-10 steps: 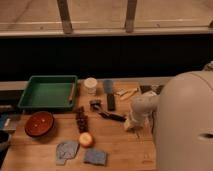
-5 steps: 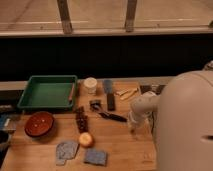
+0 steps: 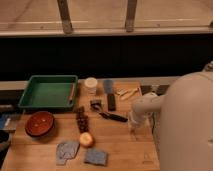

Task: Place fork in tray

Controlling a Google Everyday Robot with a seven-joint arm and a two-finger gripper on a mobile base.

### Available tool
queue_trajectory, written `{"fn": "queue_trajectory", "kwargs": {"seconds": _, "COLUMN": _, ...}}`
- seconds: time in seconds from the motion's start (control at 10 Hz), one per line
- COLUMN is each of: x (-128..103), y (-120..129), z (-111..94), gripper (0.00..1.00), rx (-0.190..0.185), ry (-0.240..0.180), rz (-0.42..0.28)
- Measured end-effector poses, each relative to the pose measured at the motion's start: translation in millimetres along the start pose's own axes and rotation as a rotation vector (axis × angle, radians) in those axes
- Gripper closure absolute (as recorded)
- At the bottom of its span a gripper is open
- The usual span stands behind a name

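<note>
My gripper (image 3: pixel 134 125) sits low right of centre, probably down for the fork, which I cannot pick out; its grip I cannot tell; the tray (image 3: pixel 47 94) lies at the upper left with a brown wooden stick in it

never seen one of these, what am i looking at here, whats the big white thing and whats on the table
There is one camera view; its mounting is unknown. The big white shape on the right is the robot's body, and its arm bends down to the gripper, low over the right part of the wooden table. On the table lie a green tray, white cup, red-brown bowl, black-handled utensil, pale wooden utensils, orange fruit and grey cloths. Whether the gripper holds anything cannot be seen.
</note>
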Motion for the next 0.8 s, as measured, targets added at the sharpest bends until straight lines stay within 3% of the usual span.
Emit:
{"fn": "queue_trajectory", "kwargs": {"seconds": 0.2, "x": -14.9, "y": -28.2, "z": -35.5, "gripper": 1.00, "rx": -0.023, "ry": -0.014, "rz": 0.053}}
{"fn": "queue_trajectory", "kwargs": {"seconds": 0.5, "x": -47.7, "y": -64.7, "z": -71.1, "gripper": 1.00, "rx": -0.061, "ry": -0.044, "rz": 0.095}}
{"fn": "queue_trajectory", "kwargs": {"seconds": 0.8, "x": -85.4, "y": -73.7, "z": -108.5, "gripper": 1.00, "rx": -0.124, "ry": -0.089, "rz": 0.071}}
